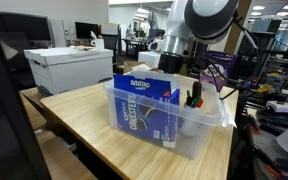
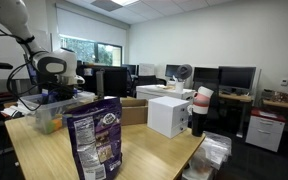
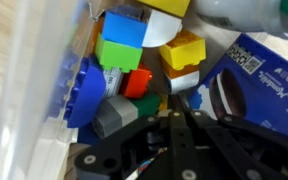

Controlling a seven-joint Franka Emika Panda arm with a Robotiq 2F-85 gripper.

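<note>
My gripper [image 3: 174, 112] is down inside a clear plastic bin [image 1: 199, 135] and its fingers are pressed together with nothing visible between them. Just beyond the fingertips lie toy blocks: a red one [image 3: 139, 83], a green one [image 3: 121, 52], a yellow one [image 3: 184, 50], a blue studded one [image 3: 92, 90] and a grey one [image 3: 114, 118]. A blue cookie box [image 1: 144, 105] stands in the bin beside the gripper and shows in the wrist view [image 3: 259, 75]. In both exterior views the arm reaches down into the bin [image 2: 52, 115].
The bin stands on a wooden table [image 1: 84, 115]. A white box [image 1: 69, 65] sits at the table's far end. A dark snack bag [image 2: 96, 140] stands near the camera. A cardboard box [image 2: 134, 110], another white box [image 2: 169, 115] and a stack of cups [image 2: 201, 110] are on the table.
</note>
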